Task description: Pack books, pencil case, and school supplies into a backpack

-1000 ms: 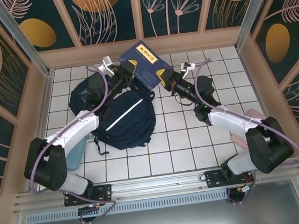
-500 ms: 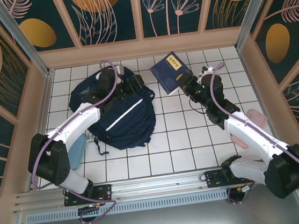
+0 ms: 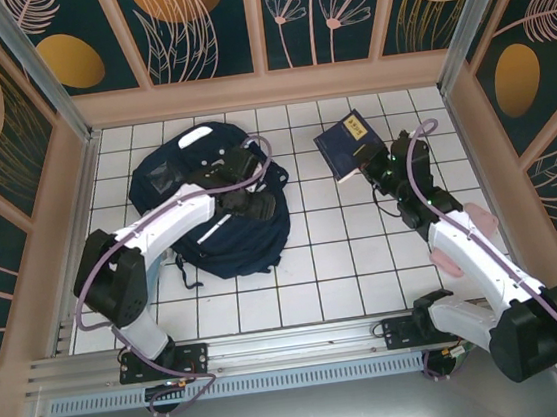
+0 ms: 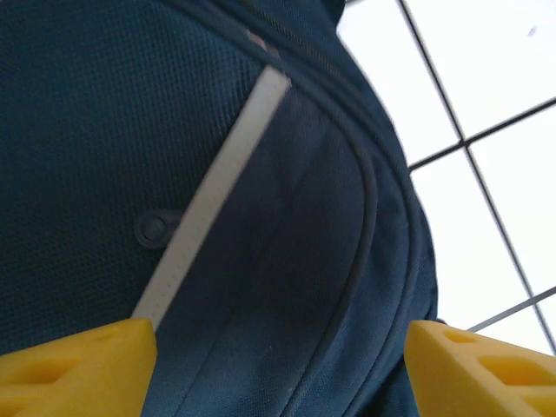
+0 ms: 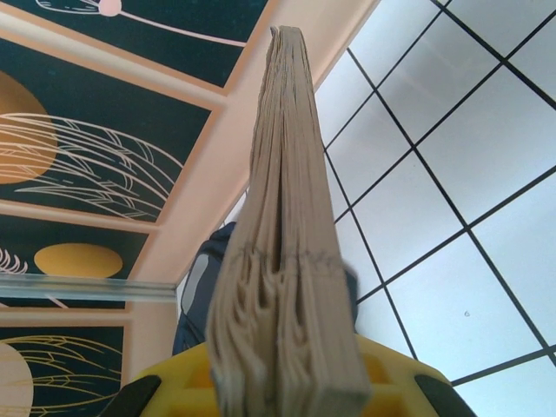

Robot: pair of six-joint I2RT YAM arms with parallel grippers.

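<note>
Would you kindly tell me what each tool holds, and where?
The right tool clamps the dark navy book with a yellow label by its near page edge; left tool, open above the navy fabric backpack, holds nothing.

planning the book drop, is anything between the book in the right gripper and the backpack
Only bare tiles lie between the book and the backpack, but the open left gripper hangs over the backpack's side facing the book and could block entry.

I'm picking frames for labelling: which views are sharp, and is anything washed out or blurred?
Top external: evenly lit, sharp, soft shadows. Left wrist: backpack weave crisp, tiles washed out white. Right wrist: book page edges soft nearest the lens.
</note>
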